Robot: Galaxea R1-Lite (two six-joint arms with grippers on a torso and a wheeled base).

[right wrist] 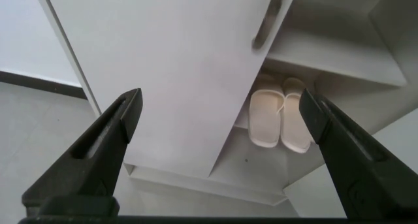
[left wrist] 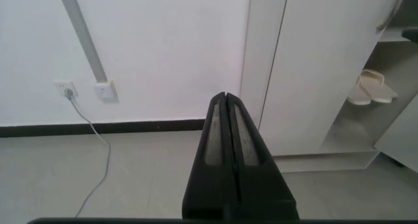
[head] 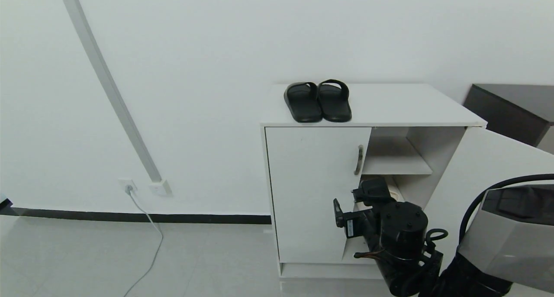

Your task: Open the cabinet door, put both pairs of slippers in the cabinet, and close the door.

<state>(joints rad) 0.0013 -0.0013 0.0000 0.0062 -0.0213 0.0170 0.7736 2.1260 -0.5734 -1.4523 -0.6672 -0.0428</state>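
The cabinet (head: 402,104) is plain white throughout, with a dull silver handle (head: 359,159). The black slippers (head: 317,101) sit near the front left edge of its top. The cream slippers (right wrist: 279,119) lie on its lower shelf. The left pincer (left wrist: 225,98) and right pincer (right wrist: 221,100) are black. The wall (head: 207,50) is white, crossed by a pale grey strip (head: 108,85), with a black skirting (head: 130,217) above the light grey floor (head: 86,258). A white cable (head: 149,227) hangs down.

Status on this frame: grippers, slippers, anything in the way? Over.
Left gripper shut, empty. Right gripper open, facing the cabinet. White slippers inside; black slippers on top. Right door open, nothing in the way.
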